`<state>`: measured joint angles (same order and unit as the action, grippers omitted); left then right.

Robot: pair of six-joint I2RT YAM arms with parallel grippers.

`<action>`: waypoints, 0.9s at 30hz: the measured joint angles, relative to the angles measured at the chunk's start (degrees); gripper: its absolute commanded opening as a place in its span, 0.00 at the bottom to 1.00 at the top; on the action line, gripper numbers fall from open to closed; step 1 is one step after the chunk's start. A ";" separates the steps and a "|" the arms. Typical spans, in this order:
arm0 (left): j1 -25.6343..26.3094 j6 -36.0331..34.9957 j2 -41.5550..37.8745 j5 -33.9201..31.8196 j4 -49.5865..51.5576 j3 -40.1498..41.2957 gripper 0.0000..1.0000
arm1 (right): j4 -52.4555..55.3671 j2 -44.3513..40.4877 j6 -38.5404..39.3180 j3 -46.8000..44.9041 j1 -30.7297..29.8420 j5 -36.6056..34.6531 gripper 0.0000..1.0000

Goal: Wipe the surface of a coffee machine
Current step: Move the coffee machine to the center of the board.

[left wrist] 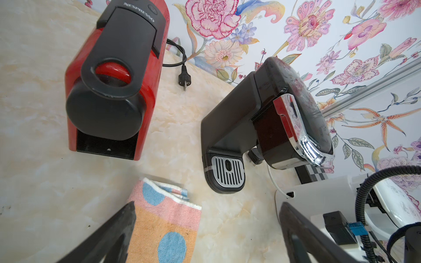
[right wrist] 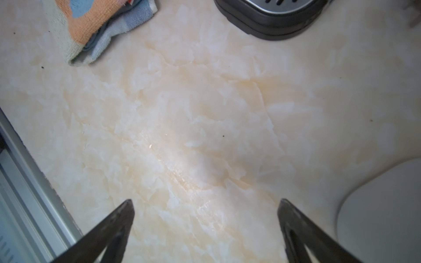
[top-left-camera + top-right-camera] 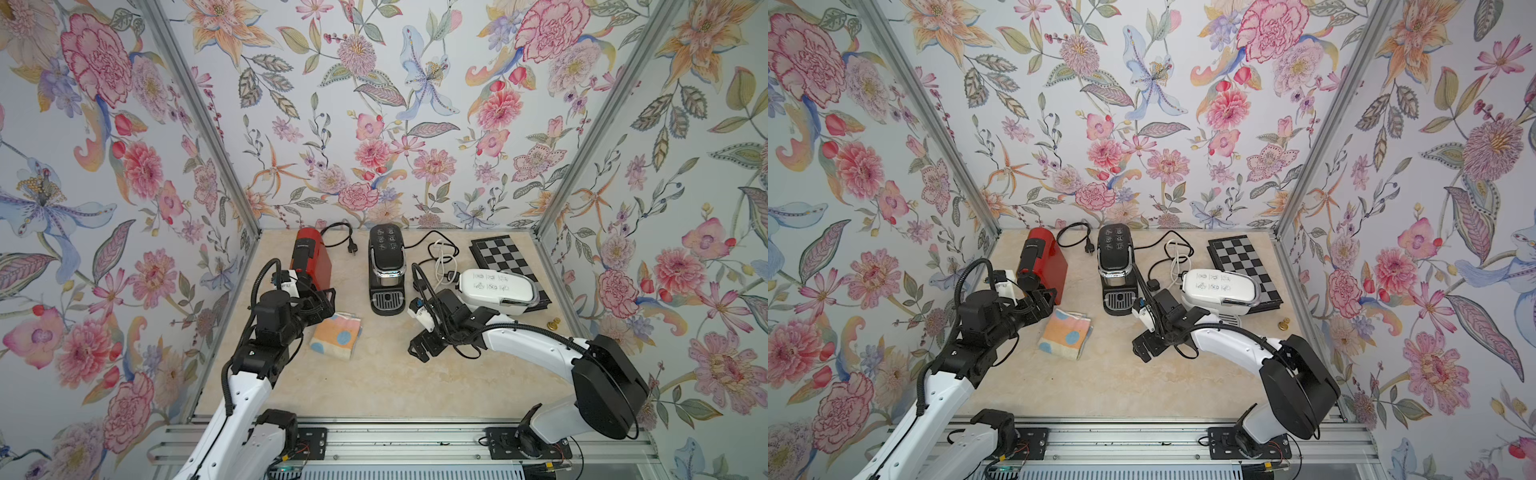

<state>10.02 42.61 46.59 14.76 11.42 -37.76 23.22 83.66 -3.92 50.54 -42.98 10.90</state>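
Left wrist view, wiping task at its outset. The left fingers (image 1: 109, 236) stand spread wide and hold nothing. One of them overlaps the near edge of the folded towel (image 1: 164, 218), but only in the image: it does not touch. The right fingers (image 2: 109, 232) are likewise spread and empty. They hang above bare bench (image 2: 205, 113) on the robot's side of the black coffee machine (image 1: 262, 127), whose drip tray (image 2: 271, 16) shows at the edge of the right wrist view.

The towel, orange and pink with blue dots, lies on the bench near that drip tray, toward the red coffee machine (image 1: 114, 79). The red machine stands apart from the black one, with bare bench between them. The pictures do not settle which of the two is to be wiped.

Progress, as judged: no wiping is done, since the towel is not yet picked up and touches neither machine. Grasping, lifting and rubbing all remain.

Legible writing: "NESPRESSO" on the red machine's black lid. The button icons (image 3: 386, 241) on top of the black machine carry no readable words. Printed icons on the white appliance (image 3: 498, 286), on the black machine's other side, are too small to read.
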 measured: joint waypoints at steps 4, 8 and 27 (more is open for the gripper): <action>0.00 0.00 0.85 0.11 -0.68 0.00 0.99 | 1.27 -3.26 -2.14 -4.11 1.99 -1.09 1.00; 0.00 0.00 1.01 0.39 -0.81 0.00 0.99 | 2.47 -4.22 -3.26 -5.14 3.58 -1.31 1.00; 0.00 0.22 0.13 1.55 -2.32 1.64 0.99 | 5.92 9.35 -2.54 1.57 11.78 -1.42 1.00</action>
<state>10.02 42.83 46.72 16.32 9.10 -36.12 29.15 93.01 -6.46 52.12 -31.20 9.47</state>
